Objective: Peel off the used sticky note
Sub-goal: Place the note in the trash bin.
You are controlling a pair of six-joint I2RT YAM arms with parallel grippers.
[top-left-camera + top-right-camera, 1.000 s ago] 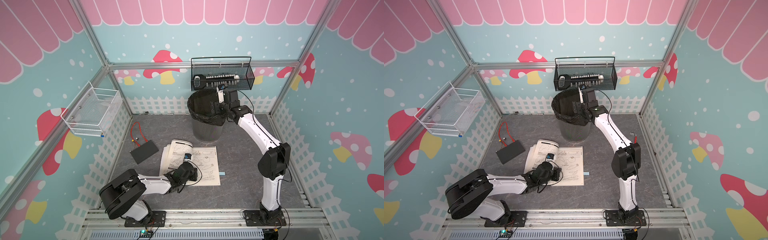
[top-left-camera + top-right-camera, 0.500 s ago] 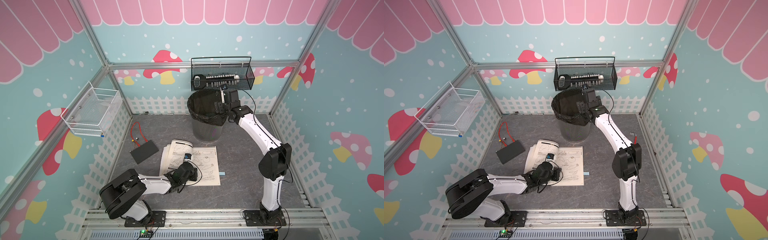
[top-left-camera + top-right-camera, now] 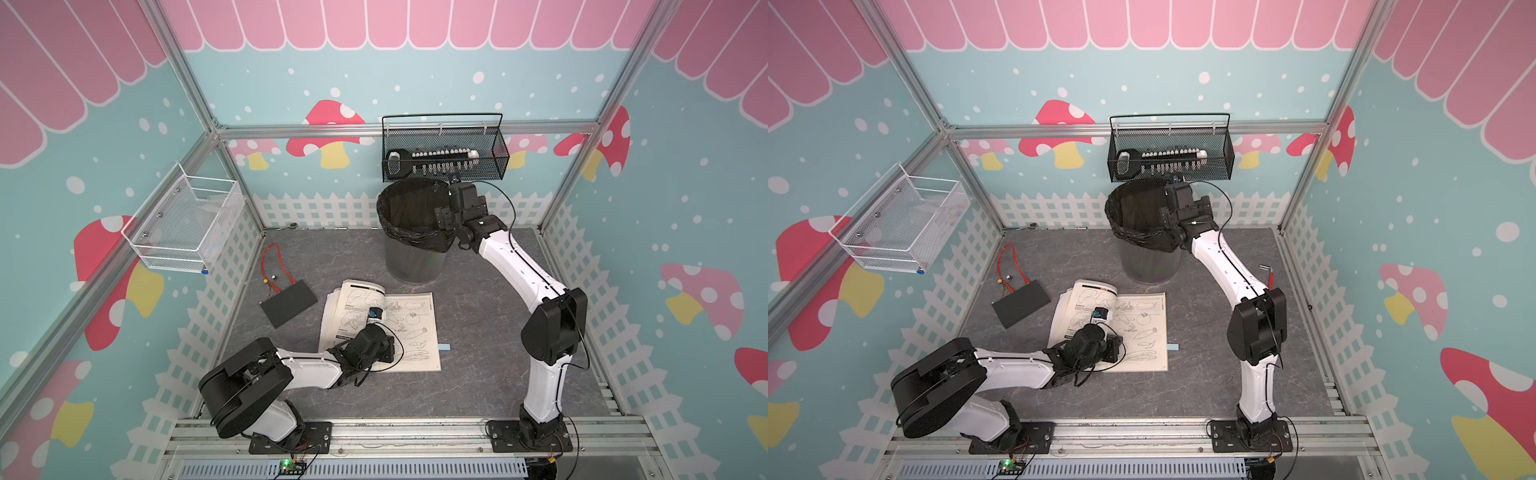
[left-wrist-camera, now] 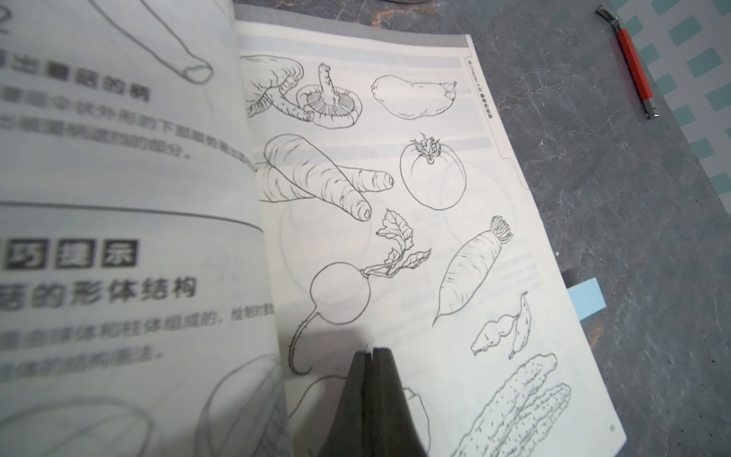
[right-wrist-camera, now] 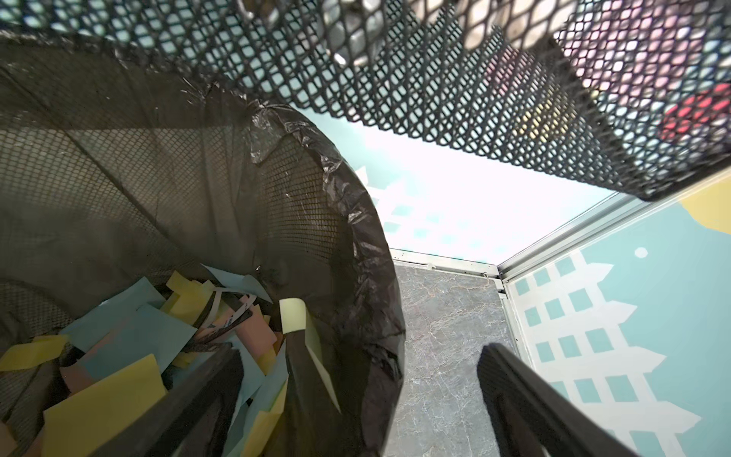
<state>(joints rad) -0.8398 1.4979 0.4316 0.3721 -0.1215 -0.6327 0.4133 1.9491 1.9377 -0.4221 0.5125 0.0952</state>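
Observation:
An open colouring book [image 3: 386, 328] [image 3: 1121, 328] lies on the grey floor. A blue sticky note [image 3: 444, 347] [image 3: 1173, 347] [image 4: 587, 298] pokes out from its right page edge. My left gripper [image 4: 372, 350] [image 3: 388, 355] is shut with nothing in it, its tips resting on the right page near the spine. My right gripper [image 5: 360, 352] [image 3: 442, 216] [image 3: 1167, 216] is open wide over the near rim of the lined trash bin [image 3: 386, 224] [image 5: 379, 237]. A pale yellow note [image 5: 292, 314] hangs against the liner between the fingers. I cannot tell what it sticks to.
Several discarded notes [image 5: 118, 344] lie in the bin. A black mesh basket [image 3: 444, 166] hangs on the back wall just above the bin. On the floor lie a black box with red wire [image 3: 289, 307] and a red-handled tool [image 3: 1268, 274]. A white wire basket [image 3: 183, 224] hangs on the left wall.
My right gripper has shifted slightly toward the bin's right rim and its jaws have spread a little wider. The left arm has not moved.

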